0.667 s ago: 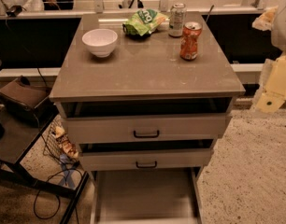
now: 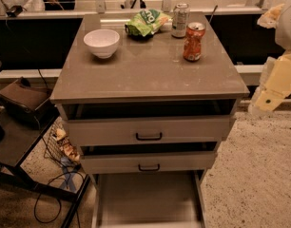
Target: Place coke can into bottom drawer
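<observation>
The coke can (image 2: 193,42), orange-red with a silver top and dented sides, stands upright on the cabinet top near its back right corner. The bottom drawer (image 2: 148,198) is pulled out at the foot of the cabinet, showing a flat pale floor with nothing on it. My arm is at the right edge of the camera view, beside the cabinet. My gripper (image 2: 262,101) hangs at its lower end, off to the right of the cabinet top, well apart from the can and holding nothing that I can see.
On the cabinet top (image 2: 145,75) are a white bowl (image 2: 101,42), a green chip bag (image 2: 146,22) and a taller silver-green can (image 2: 180,20) just behind the coke can. Two handled drawers (image 2: 148,136) stand slightly open. A dark stand and cables (image 2: 22,141) are on the left.
</observation>
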{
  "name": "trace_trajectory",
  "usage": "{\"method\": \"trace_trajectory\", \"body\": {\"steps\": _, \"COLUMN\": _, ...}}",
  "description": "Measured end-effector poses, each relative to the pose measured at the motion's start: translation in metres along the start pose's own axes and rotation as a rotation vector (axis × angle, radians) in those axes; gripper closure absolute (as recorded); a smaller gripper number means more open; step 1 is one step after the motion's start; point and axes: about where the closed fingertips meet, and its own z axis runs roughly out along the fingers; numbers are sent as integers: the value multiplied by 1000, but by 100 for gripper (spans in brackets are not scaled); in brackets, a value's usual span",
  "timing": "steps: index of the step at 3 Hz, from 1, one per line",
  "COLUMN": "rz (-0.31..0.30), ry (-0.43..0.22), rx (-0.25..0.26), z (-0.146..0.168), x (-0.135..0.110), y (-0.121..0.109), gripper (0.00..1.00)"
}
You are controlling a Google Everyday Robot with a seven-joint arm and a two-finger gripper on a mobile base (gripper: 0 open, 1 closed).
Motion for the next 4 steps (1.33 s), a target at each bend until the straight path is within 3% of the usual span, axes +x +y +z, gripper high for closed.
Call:
{"method": "trace_trajectory", "body": {"steps": 1, "rz": 92, "ry": -125, "rx": 3, "z": 31, "x": 1, "y": -13, "gripper": 0}}
{"method": "trace_trajectory", "body": {"steps": 2, "rz": 218, "ry": -319, "rx": -2, "z": 73, "x": 0, "y": -29, "gripper": 0}}
{"method": "trace_trajectory", "body": {"steps": 3, "rz": 306, "ry": -578, "rx": 19, "z": 116, "x": -15, "y": -59, "gripper": 0}}
{"method": "trace_trajectory", "body": {"steps": 4, "rz": 359, "ry": -852, "rx": 126, "z": 130, "x": -36, "y": -113, "gripper": 0}}
